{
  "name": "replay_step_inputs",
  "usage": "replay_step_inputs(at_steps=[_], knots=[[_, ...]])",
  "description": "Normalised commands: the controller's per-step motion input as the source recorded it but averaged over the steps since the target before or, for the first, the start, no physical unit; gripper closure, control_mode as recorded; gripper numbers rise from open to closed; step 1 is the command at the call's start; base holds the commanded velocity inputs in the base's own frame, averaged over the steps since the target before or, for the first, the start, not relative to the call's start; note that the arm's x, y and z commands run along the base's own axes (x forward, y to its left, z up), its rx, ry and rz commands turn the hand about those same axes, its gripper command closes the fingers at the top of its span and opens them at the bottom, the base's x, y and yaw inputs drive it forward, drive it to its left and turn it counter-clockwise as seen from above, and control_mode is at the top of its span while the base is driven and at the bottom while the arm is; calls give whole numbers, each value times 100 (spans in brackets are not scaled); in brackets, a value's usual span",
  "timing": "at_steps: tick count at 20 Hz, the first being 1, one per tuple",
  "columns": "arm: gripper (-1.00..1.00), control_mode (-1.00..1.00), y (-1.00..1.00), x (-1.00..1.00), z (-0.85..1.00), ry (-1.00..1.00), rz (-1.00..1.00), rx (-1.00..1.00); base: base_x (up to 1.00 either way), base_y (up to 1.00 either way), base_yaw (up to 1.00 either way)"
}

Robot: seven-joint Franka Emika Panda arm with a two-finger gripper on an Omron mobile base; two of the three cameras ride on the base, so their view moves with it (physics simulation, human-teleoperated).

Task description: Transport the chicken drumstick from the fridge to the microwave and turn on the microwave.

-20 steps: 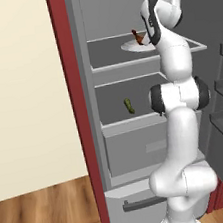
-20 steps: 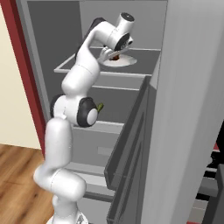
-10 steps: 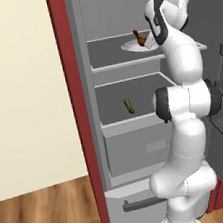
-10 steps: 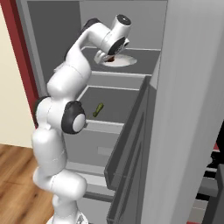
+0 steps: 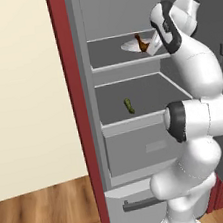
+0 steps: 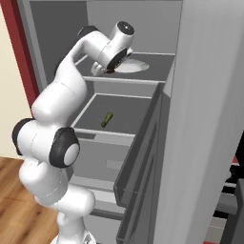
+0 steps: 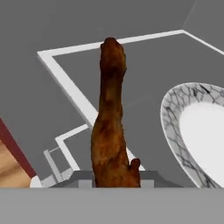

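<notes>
Fridge (image 5: 139,145): door open, grey shelves exposed.
Plate (image 7: 205,131): white, marbled rim, on top shelf, bare.
Chicken drumstick (image 7: 111,127): pinched in the gripper (image 5: 150,46), raised clear of the plate (thick end nearest the jaws).
Step, judged: lift-out. Next: withdraw past the shelf edge, then carry to the microwave.

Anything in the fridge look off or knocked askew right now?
Nothing is spilled or damaged. The drumstick is off its plate, clamped in the tool above the top shelf. The green vegetable lies loose on the shelf below, with no dish under it.
</notes>
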Motion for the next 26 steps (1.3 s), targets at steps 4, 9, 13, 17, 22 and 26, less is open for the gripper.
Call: replay_step_inputs(at_steps=[4,9,13,17,22,26], knots=[[100,-100,19,-62,8,17,-1,3,0,0,0],[100,-100,19,-64,1,16,-4,1,0,0,0],[100,-100,20,-74,-3,2,-11,0,0,0,0],[100,-100,21,-78,-15,-10,-26,-1,0,0,0],[100,-100,27,-67,-28,-10,-40,-5,0,0,0],[100,-100,32,-46,-31,-3,-44,-2,0,0,0]])
